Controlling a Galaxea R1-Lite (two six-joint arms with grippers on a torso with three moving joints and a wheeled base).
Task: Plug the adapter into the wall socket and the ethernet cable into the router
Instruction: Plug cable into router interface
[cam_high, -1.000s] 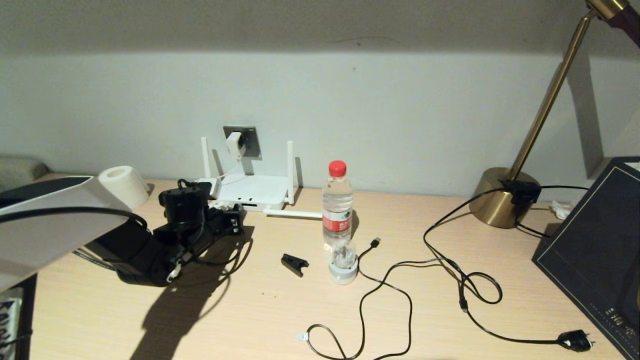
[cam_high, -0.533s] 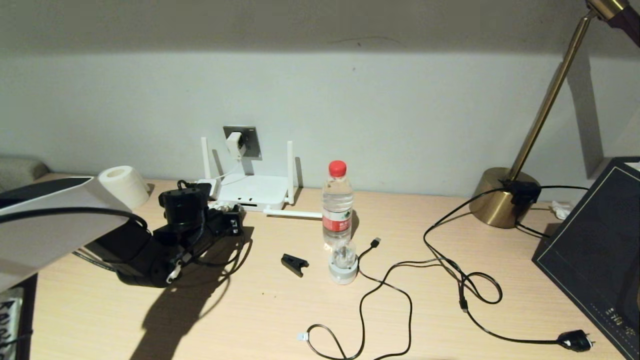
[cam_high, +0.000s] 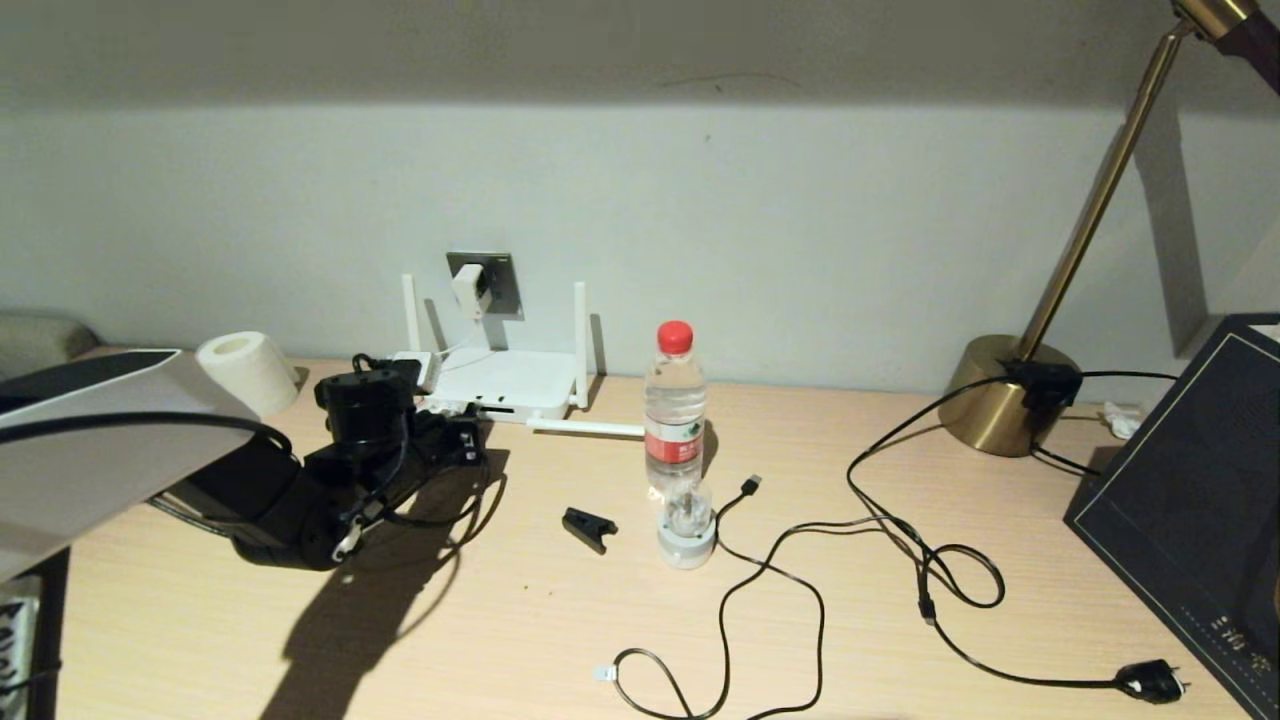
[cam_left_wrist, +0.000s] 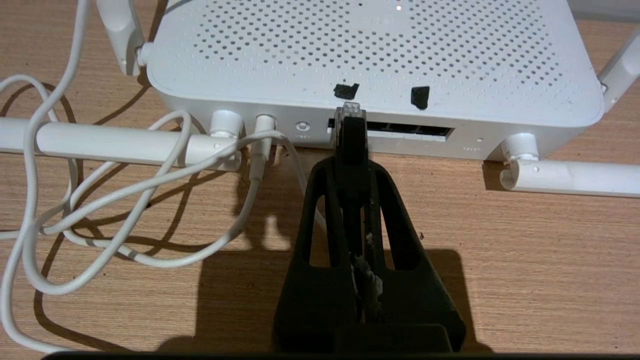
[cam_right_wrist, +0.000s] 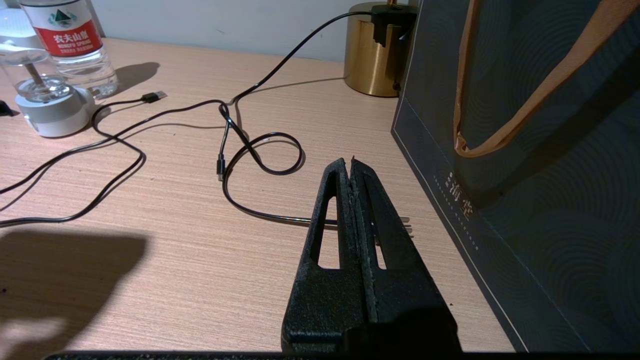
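Adapter (cam_high: 467, 289): seated in socket (cam_high: 487, 284), so that half looks done
Left end effector (cam_left_wrist: 350, 130): clamped on ethernet cable (cam_left_wrist: 350, 135), clear clip level at router (cam_left_wrist: 370, 60) port row for straight push
Right end effector (cam_right_wrist: 351, 167): closed, empty, parked over table (cam_right_wrist: 150, 200) by bag (cam_right_wrist: 525, 150)

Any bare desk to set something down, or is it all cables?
Free: the near desk strip between the left gripper and the black clip, and the patch between the water bottle and the lamp base. Crowded: white cords beside the router, and black cable loops running to the dark bag.
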